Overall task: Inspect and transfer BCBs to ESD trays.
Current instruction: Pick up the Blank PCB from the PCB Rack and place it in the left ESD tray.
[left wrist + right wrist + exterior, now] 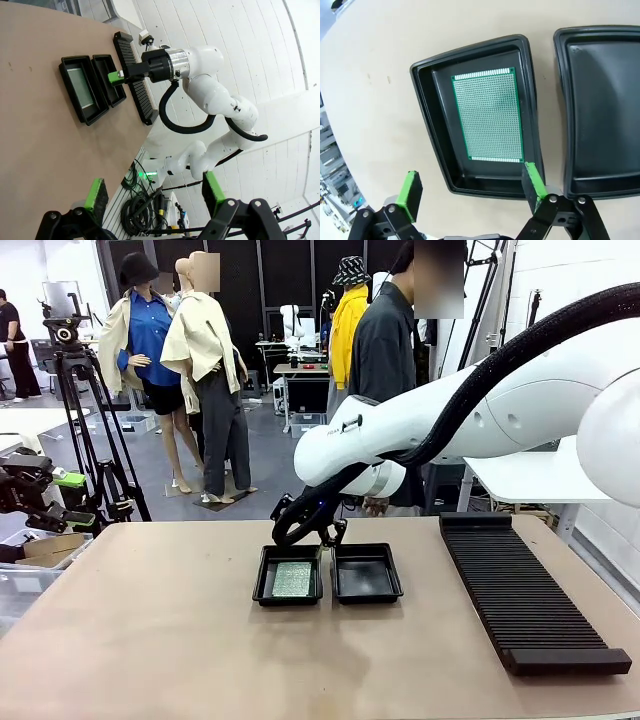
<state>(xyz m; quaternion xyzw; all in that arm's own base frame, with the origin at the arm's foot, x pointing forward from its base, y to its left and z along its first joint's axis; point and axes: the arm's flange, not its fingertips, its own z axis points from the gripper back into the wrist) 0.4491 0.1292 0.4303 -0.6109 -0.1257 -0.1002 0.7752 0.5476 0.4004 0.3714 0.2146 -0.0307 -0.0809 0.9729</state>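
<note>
Two black ESD trays lie side by side at the table's middle. The left tray (262,580) (427,120) (67,82) holds one green BCB (293,578) (490,115) (80,82) flat on its floor. Nothing lies in the right tray (366,573) (600,110) (110,80). My right gripper (325,532) (471,187) (116,77) hangs open just above the trays' far edge, on the left tray's side, holding nothing. My left gripper (155,192) (62,498) stands open and empty, far off beyond the table's left edge.
A long black ribbed rack (525,590) (135,75) lies along the table's right side. A person in a dark shirt (385,350) stands at the far edge behind my right arm. The bare tabletop (150,620) stretches in front and to the left.
</note>
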